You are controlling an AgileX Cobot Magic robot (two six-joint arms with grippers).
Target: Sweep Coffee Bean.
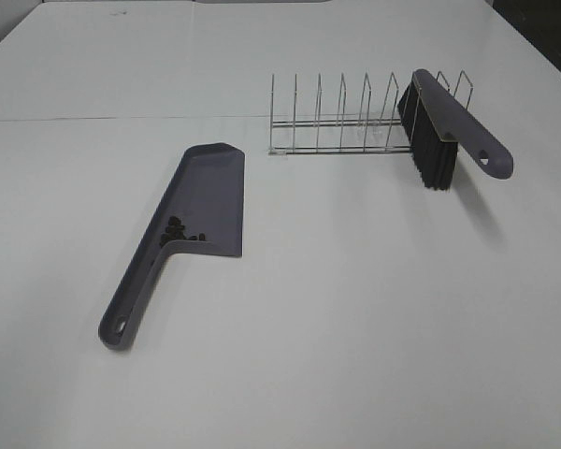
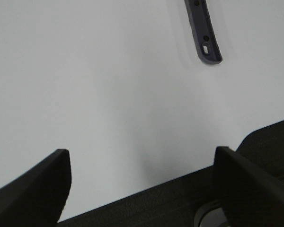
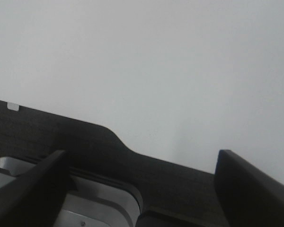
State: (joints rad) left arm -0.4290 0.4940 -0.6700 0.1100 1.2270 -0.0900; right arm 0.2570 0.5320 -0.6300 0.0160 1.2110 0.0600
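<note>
A grey-purple dustpan [image 1: 201, 201] lies on the white table [image 1: 355, 309] left of centre, its handle pointing toward the front left. A small cluster of dark coffee beans [image 1: 180, 230] sits inside the pan near the handle. A grey brush with black bristles [image 1: 444, 131] leans in the right end of a wire rack [image 1: 341, 117]. Neither gripper shows in the exterior high view. My left gripper [image 2: 142, 189] is open and empty over the table's front edge; the dustpan's handle end [image 2: 204, 33] shows far off. My right gripper [image 3: 142, 189] is open and empty.
The wire rack stands behind the dustpan, at the back centre. A dark ledge [image 3: 85, 142] runs along the table's front edge under both grippers. A table seam [image 1: 122, 119] crosses the far left.
</note>
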